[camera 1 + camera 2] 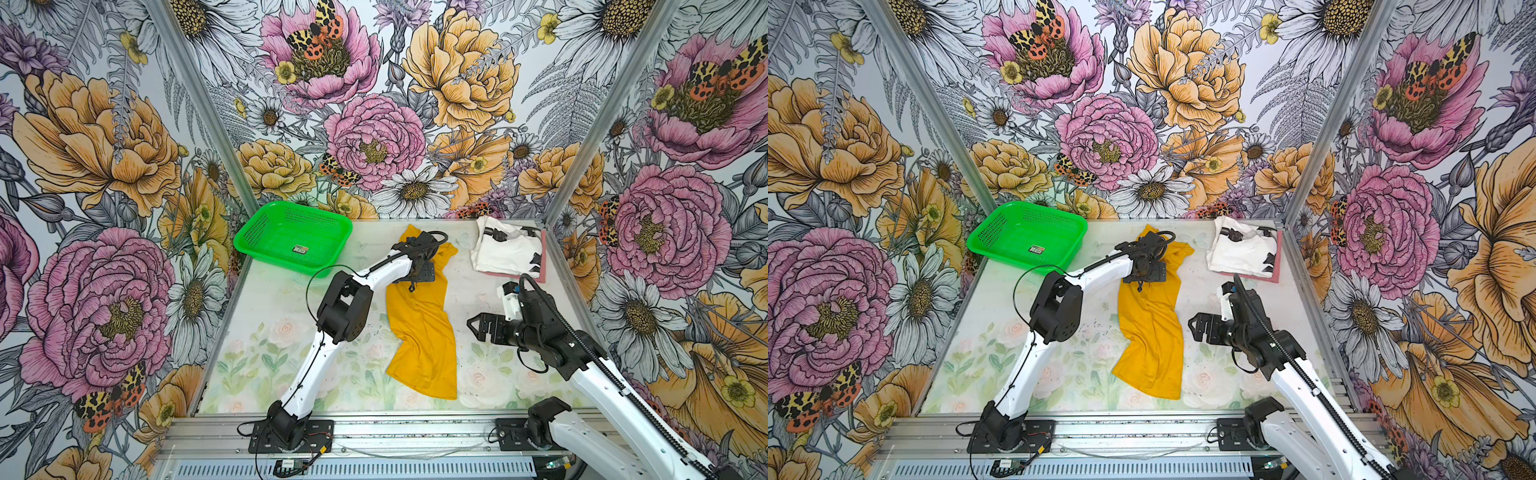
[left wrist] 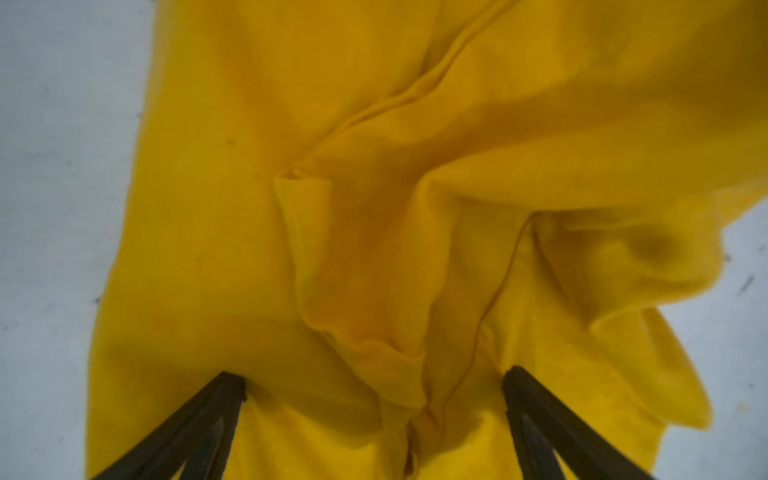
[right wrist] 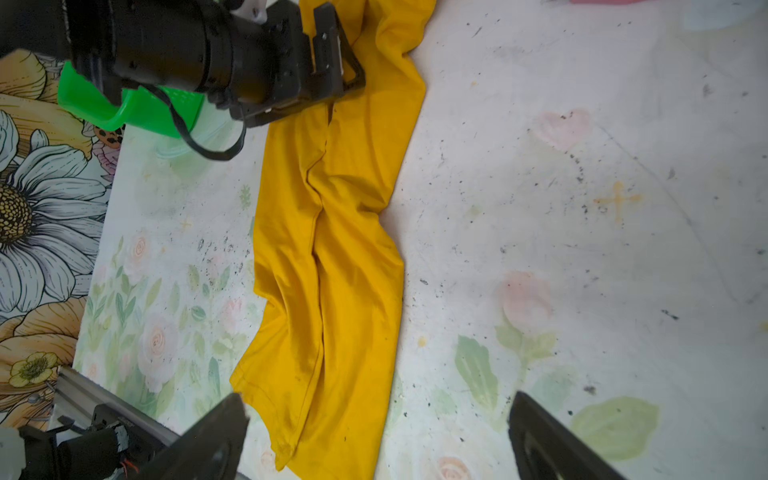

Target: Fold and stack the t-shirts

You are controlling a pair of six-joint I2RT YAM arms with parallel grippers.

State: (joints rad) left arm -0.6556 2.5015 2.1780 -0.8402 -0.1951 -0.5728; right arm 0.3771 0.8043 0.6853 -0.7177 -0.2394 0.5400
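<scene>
Left gripper (image 2: 374,376), jaws wide, is straddling a raised fold of the yellow t-shirt (image 1: 419,328), likely for pinching; right gripper (image 3: 378,399) is idling open alongside.

Mustard-yellow t-shirt (image 1: 419,328): unfolded, bunched lengthwise into a wrinkled strip, lying flat, central. White t-shirt (image 1: 505,249), black markings: folded, stacked on pink t-shirt (image 1: 1279,253), far right corner.
</scene>
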